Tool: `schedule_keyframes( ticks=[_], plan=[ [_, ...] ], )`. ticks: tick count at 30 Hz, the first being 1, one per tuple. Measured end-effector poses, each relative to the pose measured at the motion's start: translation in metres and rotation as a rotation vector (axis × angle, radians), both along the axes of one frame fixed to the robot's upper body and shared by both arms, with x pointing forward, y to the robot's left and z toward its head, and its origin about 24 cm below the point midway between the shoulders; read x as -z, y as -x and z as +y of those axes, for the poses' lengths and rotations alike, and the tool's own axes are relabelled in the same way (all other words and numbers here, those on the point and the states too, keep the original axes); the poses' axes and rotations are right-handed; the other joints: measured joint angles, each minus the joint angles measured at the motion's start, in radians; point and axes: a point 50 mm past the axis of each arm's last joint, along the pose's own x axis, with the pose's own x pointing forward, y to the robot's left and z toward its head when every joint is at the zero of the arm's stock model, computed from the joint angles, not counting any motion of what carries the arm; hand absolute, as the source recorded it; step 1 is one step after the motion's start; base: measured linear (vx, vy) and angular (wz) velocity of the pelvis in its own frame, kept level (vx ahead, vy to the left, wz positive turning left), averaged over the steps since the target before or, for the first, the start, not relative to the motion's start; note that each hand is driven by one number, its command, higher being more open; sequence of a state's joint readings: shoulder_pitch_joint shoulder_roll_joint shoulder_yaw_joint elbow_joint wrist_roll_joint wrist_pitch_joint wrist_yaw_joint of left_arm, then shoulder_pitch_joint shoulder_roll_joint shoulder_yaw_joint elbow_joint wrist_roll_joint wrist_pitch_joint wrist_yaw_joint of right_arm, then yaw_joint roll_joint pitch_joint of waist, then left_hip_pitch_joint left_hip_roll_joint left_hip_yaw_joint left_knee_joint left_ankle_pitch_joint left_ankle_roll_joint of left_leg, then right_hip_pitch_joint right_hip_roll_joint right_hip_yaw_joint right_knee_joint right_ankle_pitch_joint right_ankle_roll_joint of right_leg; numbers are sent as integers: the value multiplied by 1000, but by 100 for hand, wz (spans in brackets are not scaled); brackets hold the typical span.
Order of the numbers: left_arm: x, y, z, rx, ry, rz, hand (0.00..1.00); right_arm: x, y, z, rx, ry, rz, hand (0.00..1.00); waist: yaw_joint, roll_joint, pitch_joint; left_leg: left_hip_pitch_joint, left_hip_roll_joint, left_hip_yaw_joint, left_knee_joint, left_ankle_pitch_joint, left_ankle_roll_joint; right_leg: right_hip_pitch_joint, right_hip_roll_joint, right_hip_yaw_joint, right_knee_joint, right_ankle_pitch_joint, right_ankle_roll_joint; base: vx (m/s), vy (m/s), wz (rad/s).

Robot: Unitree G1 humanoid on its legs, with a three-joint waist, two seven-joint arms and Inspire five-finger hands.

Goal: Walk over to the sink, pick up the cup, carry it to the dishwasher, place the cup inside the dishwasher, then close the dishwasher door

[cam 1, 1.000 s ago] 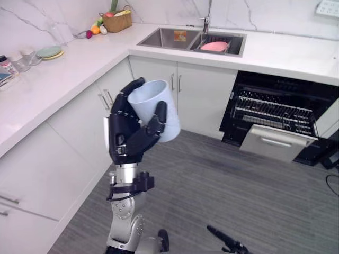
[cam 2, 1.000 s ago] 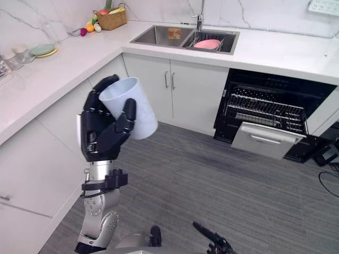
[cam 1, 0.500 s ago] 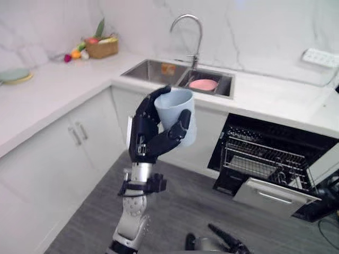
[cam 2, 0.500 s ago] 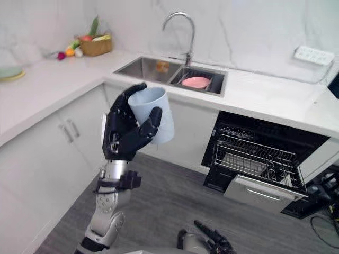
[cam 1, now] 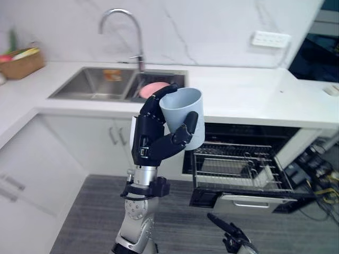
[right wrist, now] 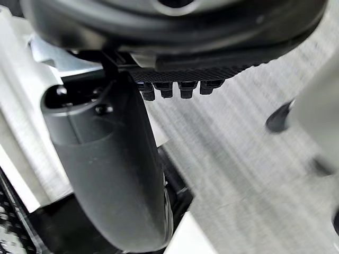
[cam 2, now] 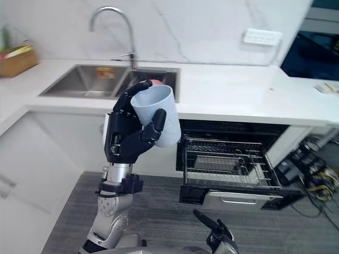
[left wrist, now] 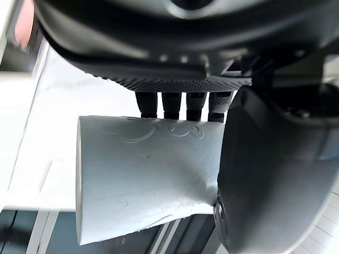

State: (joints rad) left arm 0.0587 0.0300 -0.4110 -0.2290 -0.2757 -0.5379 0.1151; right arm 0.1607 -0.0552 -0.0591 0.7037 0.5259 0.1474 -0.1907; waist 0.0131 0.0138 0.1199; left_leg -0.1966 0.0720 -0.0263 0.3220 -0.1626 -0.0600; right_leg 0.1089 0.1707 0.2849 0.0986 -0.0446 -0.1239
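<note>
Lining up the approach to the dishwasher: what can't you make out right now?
- Left corner of the dishwasher rack: behind the cup in the left eye view.
- What sits in that rack: too small among the wires to tell.
- The pink item in the sink: mostly behind the left hand, right eye view.
- The right hand: cut by the eye views' bottom edge.

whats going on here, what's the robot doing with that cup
The robot's left hand holds a pale cup up in front of it, fingers and thumb curled round it. The sink lies behind it in the counter, and the dishwasher stands open low to the right with its rack pulled out. The cup is not yet inside. The right hand hangs low over the floor, open and holding nothing.
</note>
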Motion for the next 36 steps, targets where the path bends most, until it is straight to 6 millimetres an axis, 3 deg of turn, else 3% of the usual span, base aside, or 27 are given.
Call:
schedule_keyframes(
  ticks=[2, 3, 5, 8, 11, 12, 14, 15, 16, 17, 18, 19, 20, 21, 22, 25, 27, 29, 32, 36],
  plan=[
    [-4, 2, -3, 10, 12, -13, 0, -3, -2, 0, -51, 56, -9, 100, -2, 1, -3, 20, -6, -34, -58, 105, -29, 8, 3, 95, 11, -34, 19, 370, 354, -151],
    [-10, 5, -3, 25, 8, -42, 0, -5, -7, 1, -57, 79, -22, 100, -3, -2, -8, 31, -11, -8, -55, 130, 13, 0, -1, 144, 30, -67, 42, 267, 291, -101],
    [-20, 8, -1, 49, -18, -101, 0, -9, -11, 0, -49, 107, -38, 100, -18, -37, -21, 37, -15, 67, -54, 111, 46, -25, -34, 148, 44, -86, 80, 331, 332, -112],
    [-42, 9, 3, 62, 20, -198, 0, -18, -20, -8, -31, 217, -89, 100, -30, -46, -26, 111, -25, 153, -70, 80, 87, -3, -81, 93, 35, -70, 133, 238, 189, -110],
    [-49, 10, -6, 105, 23, -238, 0, -17, -15, -9, -54, 277, -64, 100, -41, -43, -54, 150, -31, 163, -98, 63, 84, 1, -93, 74, 35, -67, 137, 144, 80, -74],
    [-52, 9, -9, 119, 16, -262, 0, -15, -8, -11, -41, 310, -40, 100, -70, -41, -59, 174, -32, 174, -125, 54, 83, -4, -94, 61, 35, -67, 137, 83, 45, -44],
    [-51, 6, -6, 102, -10, -260, 0, -13, 2, -16, -21, 336, -36, 100, -89, -40, -68, 196, -29, 199, -158, 53, 83, -16, -94, 56, 41, -66, 139, 48, 31, -66],
    [-46, -2, 6, 44, -37, -247, 0, -13, 11, -28, 28, 342, -75, 100, -96, -35, -71, 222, -18, 235, -189, 53, 83, -26, -92, 25, 46, -66, 147, 14, -7, -127],
    [-43, -9, 25, -48, -53, -237, 0, -19, 13, -41, 59, 379, -135, 100, -98, -36, -70, 252, -11, 280, -221, 54, 82, -44, -112, -84, 53, -93, 161, -1, -25, -151],
    [-42, -12, 36, -105, -49, -229, 0, -25, 9, -48, 62, 407, -175, 100, -97, -39, -69, 266, -11, 312, -229, 53, 81, -60, -146, -179, 59, -118, 140, -59, -29, -169],
    [-39, -14, 53, -196, -30, -200, 0, -39, -2, -59, 50, 442, -254, 100, -99, -40, -69, 277, -8, 350, -227, 50, 78, -82, -196, -284, 54, -116, 139, -100, -66, -190],
    [-35, -16, 71, -302, -8, -156, 0, -73, -25, -74, -4, 506, -424, 100, -107, -42, -67, 281, 9, 362, -208, 33, 56, -96, -256, -397, -5, -58, 172, -99, -96, -169],
    [-33, -16, 74, -328, -10, -145, 0, -90, -34, -79, -26, 532, -502, 100, -109, -46, -66, 281, 15, 364, -195, 15, 41, -97, -270, -421, -20, 8, 202, -43, -165, -123],
    [-29, -15, 74, -348, -31, -123, 0, -117, -44, -87, -53, 577, -613, 100, -118, -42, -63, 278, 35, 358, -176, 0, 27, -91, -248, -411, -35, 20, 197, 8, -186, -56],
    [-23, -13, 66, -335, -55, -90, 0, -162, -55, -97, -74, 664, -771, 100, -119, -43, -63, 276, 53, 311, -166, -6, 18, -84, -225, -400, -50, 29, 184, 29, -224, -35],
    [-21, -10, 53, -354, -145, -102, 0, -235, -69, -92, -116, 779, -1061, 100, -125, -44, -65, 277, 74, 288, -167, -1, -6, -69, -200, -406, -71, 40, 167, 2, -160, -2],
    [-21, -10, 52, -390, -173, -113, 0, -257, -76, -79, -148, 767, -1185, 100, -124, -41, -66, 275, 76, 281, -173, 4, -13, -61, -196, -415, -87, 49, 163, -30, -58, 8],
    [-22, -9, 52, -424, -176, -113, 0, -262, -83, -65, -196, 713, -1248, 100, -117, -40, -68, 275, 74, 273, -177, 8, -15, -54, -197, -424, -98, 55, 163, -36, -27, 13],
    [-22, -10, 52, -507, -217, -108, 0, -258, -90, -43, -310, 548, -1311, 100, -102, -34, -69, 259, 56, 249, -185, 24, -8, -47, -211, -447, -129, 71, 169, -14, 20, 22],
    [-21, -10, 50, -541, -267, -110, 0, -258, -93, -30, -380, 402, -1377, 100, -91, -33, -70, 258, 39, 228, -199, 31, -2, -35, -225, -469, -144, 75, 176, 11, 27, 20]
  ],
)
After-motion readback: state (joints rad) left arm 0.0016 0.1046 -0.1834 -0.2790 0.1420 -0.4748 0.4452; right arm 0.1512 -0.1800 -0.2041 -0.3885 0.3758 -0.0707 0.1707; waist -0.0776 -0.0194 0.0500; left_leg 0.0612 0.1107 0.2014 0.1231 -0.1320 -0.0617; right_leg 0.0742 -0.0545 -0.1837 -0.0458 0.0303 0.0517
